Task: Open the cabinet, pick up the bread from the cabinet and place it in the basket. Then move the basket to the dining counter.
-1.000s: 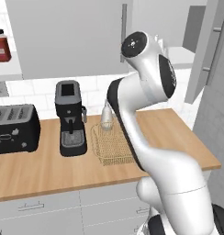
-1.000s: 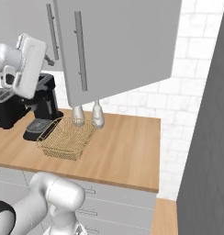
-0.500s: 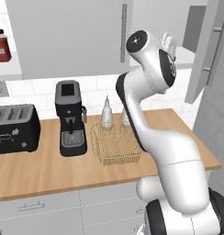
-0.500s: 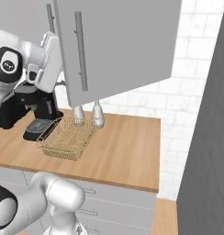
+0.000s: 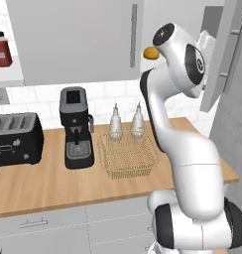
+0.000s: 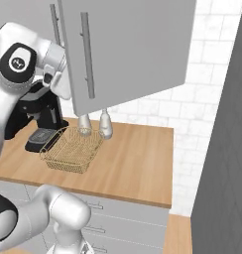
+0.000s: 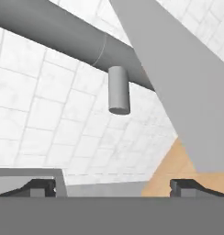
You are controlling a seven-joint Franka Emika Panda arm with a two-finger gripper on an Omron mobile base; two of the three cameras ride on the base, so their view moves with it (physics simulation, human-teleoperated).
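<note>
Cabinet (image 5: pixel 212 59) door swung partly open, tool (image 7: pixel 112 186) spread empty by its handle (image 7: pixel 63 34), bread (image 5: pixel 151 52) inside at 12 o'clock above basket (image 5: pixel 129 158) on bench (image 5: pixel 38 183); next push door open wider

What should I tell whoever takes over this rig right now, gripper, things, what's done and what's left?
Gripper: open, holding nothing, up by the bar handle of the swung-out right cabinet door.
Bread: in the opened cabinet, not yet picked.
Basket: empty, on the worktop in front of two shakers, beside the coffee machine.
Done: door partly open.
Left: push the door open wider, put the bread in the basket, then carry the basket to the dining counter.
</note>
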